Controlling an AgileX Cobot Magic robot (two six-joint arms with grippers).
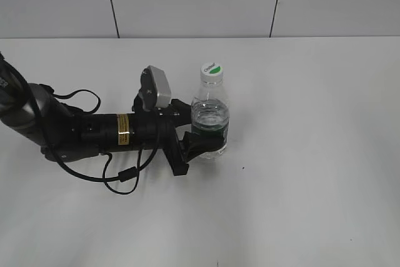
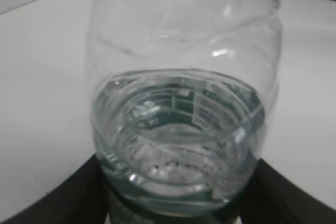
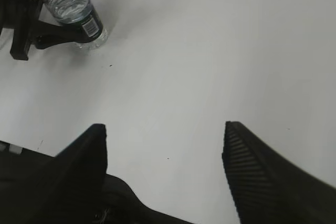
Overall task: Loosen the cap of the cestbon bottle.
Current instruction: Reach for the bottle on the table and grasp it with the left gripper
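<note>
1. The small clear plastic cestbon bottle [image 1: 210, 117], ribbed at the shoulders and banded in dark green, stands upright a little left of the middle of the plain white table [image 1: 312, 154], about midway between its near and far edges. It is roughly half full of water.

2. The black left gripper [image 1: 203, 136] reaches in from the left, lying low along the table, and its jaws are clenched on the bottle's lower body at the green label. That low hold looks chosen to brace the bottle against turning while leaving the neck and top free.

3. In the left wrist view the bottle [image 2: 181, 124] fills nearly the whole picture, with a dark finger [image 2: 79, 198] showing at each lower corner, one to either side of the bottle, which fits a firm grasp.

4. The small round white screw cap [image 1: 212, 71], its top half green and half white, sits on the bottle's neck and looks fully seated (nothing touches it). By my reading the loosening itself has not begun.

5. The right gripper [image 3: 165, 145] is out of the exterior view. Its own wrist camera shows two dark ribbed fingers [image 3: 257, 177] spread wide apart over bare table, holding nothing, with the bottle [image 3: 73, 11] well off at the far left.

6. The cap is the right arm's job, in my judgement. It would need to cross to the bottle, come down over the top and close on the cap.
</note>
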